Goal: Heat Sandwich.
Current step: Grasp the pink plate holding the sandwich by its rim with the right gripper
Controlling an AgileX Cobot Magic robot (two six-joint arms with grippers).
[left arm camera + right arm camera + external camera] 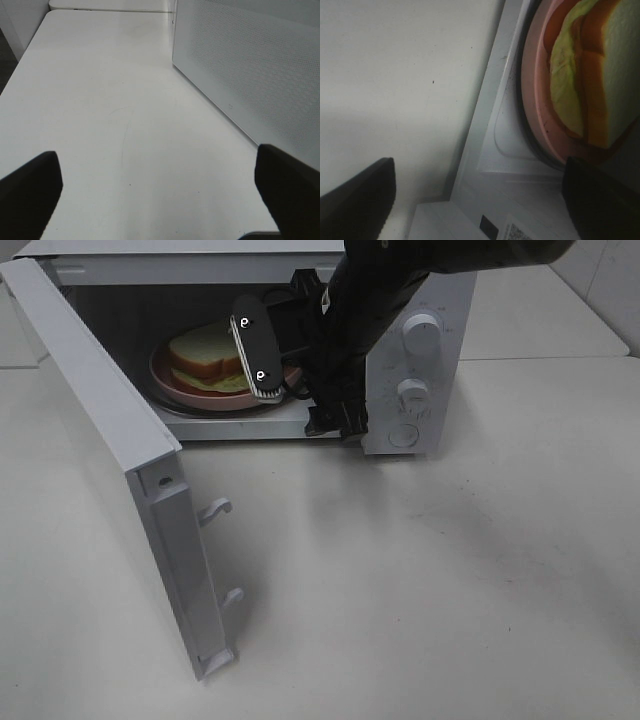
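Note:
The sandwich [205,355] lies on a round pink plate [160,377] inside the open microwave [445,370]. It has white bread, tan crust and green lettuce. My right gripper [262,360] reaches in through the opening, just right of the sandwich and above the plate's edge. In the right wrist view the gripper [480,195] is open and empty. The sandwich [590,75] and plate [540,110] lie beyond it on the microwave floor. My left gripper [157,192] is open and empty over bare table. It does not show in the exterior view.
The microwave door [100,420] stands swung out to the left, with two latch hooks [215,510] on its edge. Two knobs [422,335] and a button sit on the right panel. The perforated microwave door [250,65] runs beside my left gripper. The white table [400,590] spreads in front.

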